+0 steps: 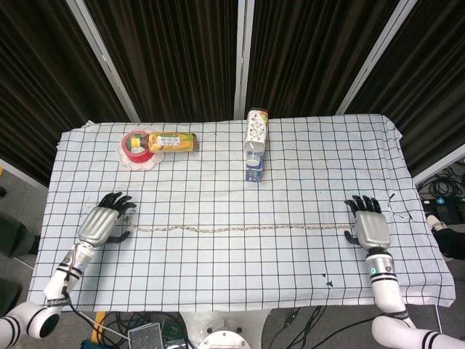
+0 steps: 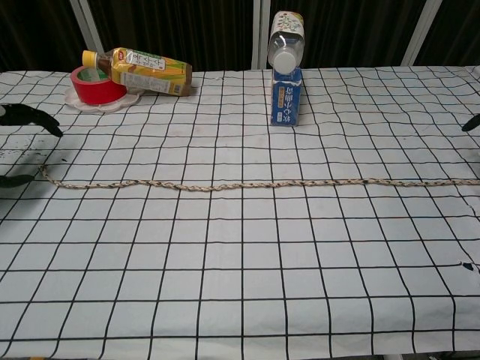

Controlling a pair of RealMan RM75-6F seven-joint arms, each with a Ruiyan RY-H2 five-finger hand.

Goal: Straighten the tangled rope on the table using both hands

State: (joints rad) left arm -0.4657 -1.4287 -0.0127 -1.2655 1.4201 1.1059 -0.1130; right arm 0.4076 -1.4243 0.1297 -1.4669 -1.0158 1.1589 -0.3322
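The rope [image 1: 240, 230] lies nearly straight across the checked tablecloth [image 1: 232, 276], left to right, flat on the cloth in the chest view [image 2: 255, 184]. My left hand [image 1: 102, 224] sits at the rope's left end with its fingers spread; the end [image 2: 43, 172] curls free between the dark fingertips [image 2: 26, 114]. My right hand [image 1: 370, 229] is at the rope's right end, fingers stretched out and apart, thumb beside the rope. Only one raised fingertip of the right hand [image 2: 471, 124] shows at the chest view's edge. Neither hand holds the rope.
At the back left a red tape roll [image 1: 136, 144] sits on a white doily with a yellow bottle [image 1: 173, 142] leaning on it. At the back middle a clear bottle [image 1: 255, 131] lies propped on a blue carton [image 1: 253, 169]. Black curtains hang behind the table.
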